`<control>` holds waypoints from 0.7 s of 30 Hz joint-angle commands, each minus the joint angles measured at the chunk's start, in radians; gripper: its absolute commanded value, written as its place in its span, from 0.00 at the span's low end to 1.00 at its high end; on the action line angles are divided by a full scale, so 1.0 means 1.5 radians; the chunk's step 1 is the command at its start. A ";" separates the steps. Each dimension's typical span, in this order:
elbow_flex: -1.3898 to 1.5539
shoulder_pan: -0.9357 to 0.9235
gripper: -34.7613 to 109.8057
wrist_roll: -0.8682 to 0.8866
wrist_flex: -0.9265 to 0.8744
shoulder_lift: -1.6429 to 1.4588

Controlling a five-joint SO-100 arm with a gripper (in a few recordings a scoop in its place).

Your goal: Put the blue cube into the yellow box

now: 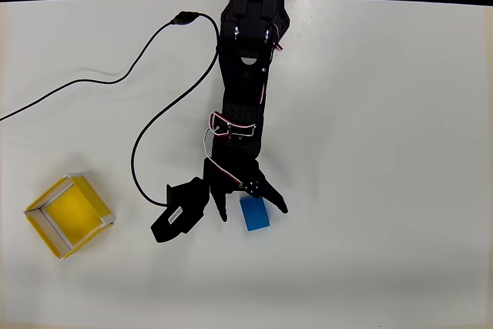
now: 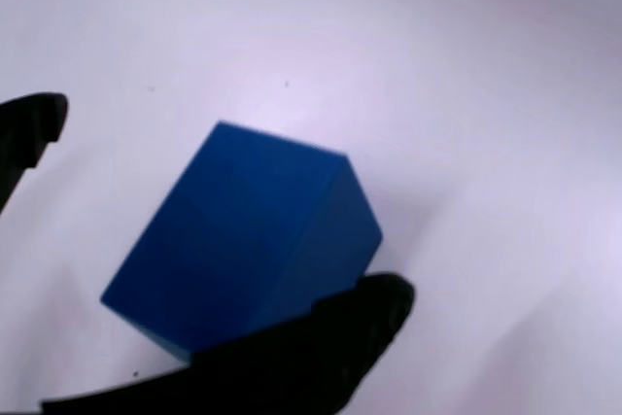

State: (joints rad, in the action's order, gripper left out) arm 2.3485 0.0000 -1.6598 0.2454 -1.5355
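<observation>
— Where's the small, solid, bright-blue block (image 1: 255, 213) sitting right now?

— On the white desk (image 1: 385, 152), low and centre in the overhead view, between the fingers of the black two-finger claw (image 1: 250, 204). The claw is spread apart, not clenched – in the wrist view one finger (image 2: 321, 347) looks to be against the block's lower edge, the other (image 2: 29, 128) stands well off to the left.

— Will it be tricky to lift?

— I'd guess not. It looks rigid and light, with plain matte faces, so a squeeze across its two long flat sides should hold. It lies skewed to the fingers, though, and may twist as they close.

— Anything in the way?

— The square yellow tray-like box with pale rims (image 1: 69, 216) is well apart at the left. A black cable (image 1: 146, 152) loops between them – flat, probably harmless.
</observation>
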 commanded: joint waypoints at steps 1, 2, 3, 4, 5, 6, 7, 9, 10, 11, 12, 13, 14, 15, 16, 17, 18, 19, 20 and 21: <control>-0.061 0.005 0.67 0.001 0.007 -0.011; -0.062 0.006 0.67 0.001 0.007 -0.005; -0.064 0.007 0.67 0.002 0.007 0.002; -0.065 0.009 0.67 0.002 0.007 0.008; -0.066 0.010 0.67 0.001 0.007 0.015; -0.070 0.011 0.67 0.001 0.008 0.022; -0.073 0.013 0.67 0.002 0.008 0.029; -0.080 0.017 0.66 0.006 0.008 0.039; -0.082 0.019 0.66 0.006 0.008 0.043; -0.085 0.021 0.66 0.004 0.008 0.047; -0.087 0.025 0.65 0.002 0.008 0.050; -0.089 0.029 0.65 0.003 0.008 0.054; -0.092 0.031 0.64 0.005 0.008 0.057; -0.094 0.034 0.64 0.007 0.007 0.059; -0.095 0.038 0.63 0.009 0.007 0.061; -0.096 0.041 0.62 0.011 0.004 0.062; -0.098 0.044 0.61 0.012 0.000 0.063; -0.099 0.048 0.59 0.012 -0.005 0.063; -0.099 0.051 0.58 0.013 -0.006 0.063; -0.100 0.055 0.56 0.015 -0.006 0.064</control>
State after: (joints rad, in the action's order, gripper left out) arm 2.2887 0.0552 -1.6352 0.2270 -1.3929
